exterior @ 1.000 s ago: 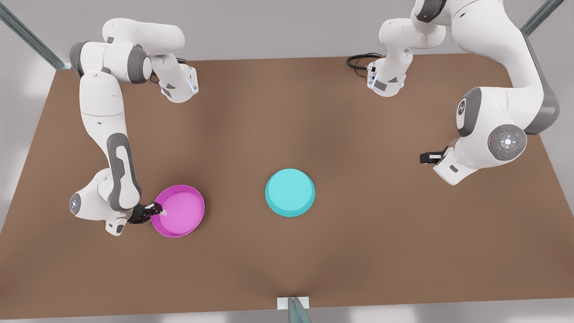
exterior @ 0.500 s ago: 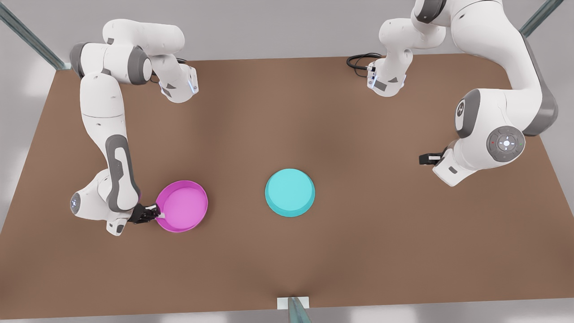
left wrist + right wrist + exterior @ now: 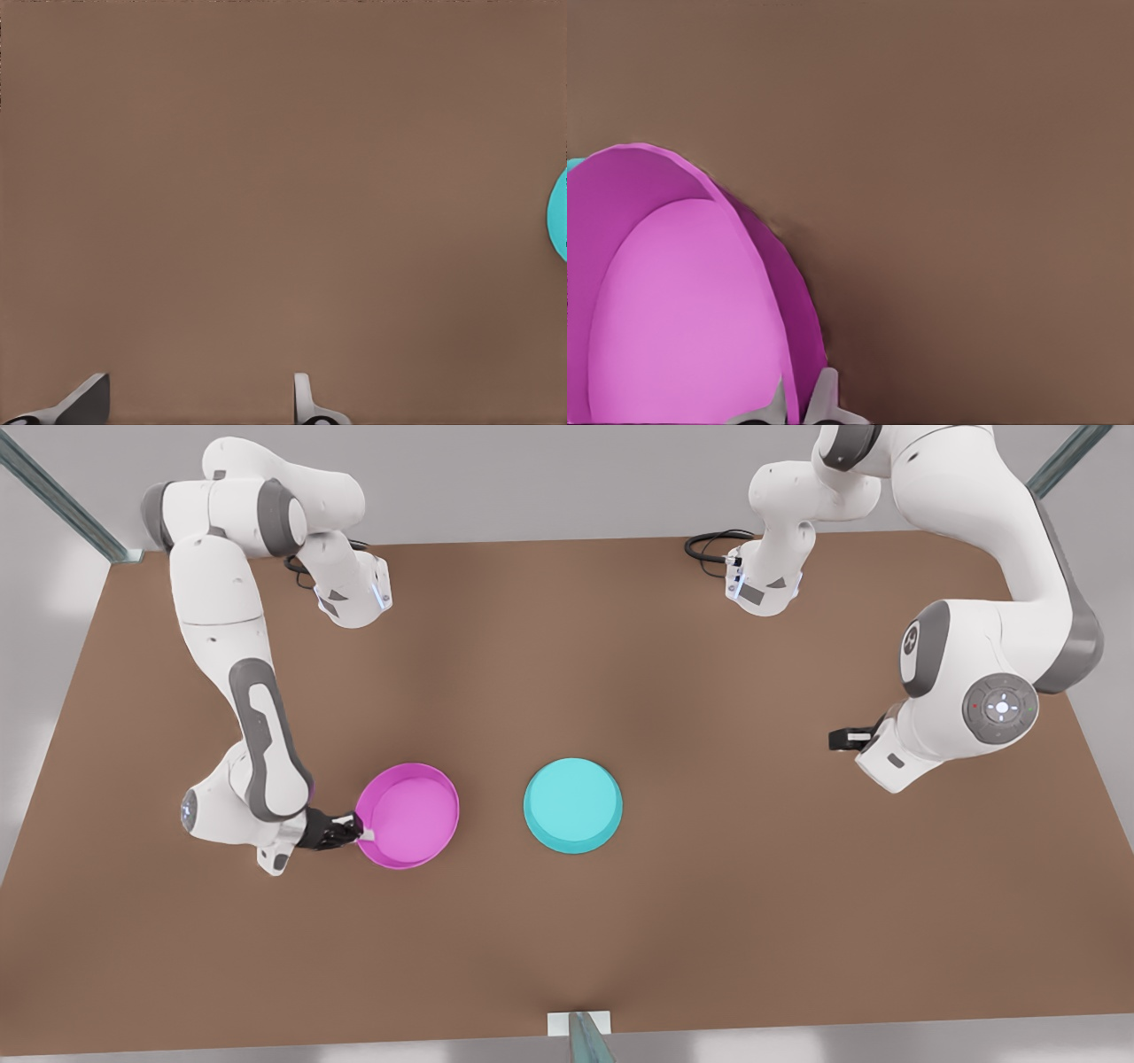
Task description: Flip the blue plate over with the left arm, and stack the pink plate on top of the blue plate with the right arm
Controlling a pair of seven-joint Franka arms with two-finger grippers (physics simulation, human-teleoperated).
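The pink plate hangs a little above the table, at the front view's left of centre, held by its rim. My right gripper is shut on that rim, with the rim pinched between its fingertips in the right wrist view. The pink plate shows its lighter inside there. The blue plate lies at the table's middle with its flat base up, a short gap from the pink one. My left gripper waits open over bare table at the front view's right. Its spread fingers hold nothing, and an edge of the blue plate shows.
The brown table has both arm bases along its far edge, with a black cable coiled beside the front view's right base. A metal post stands at the near edge.
My right gripper has carried the pink plate toward the front view's right, closing most of the gap to the blue plate. The left arm has stayed about where it was.
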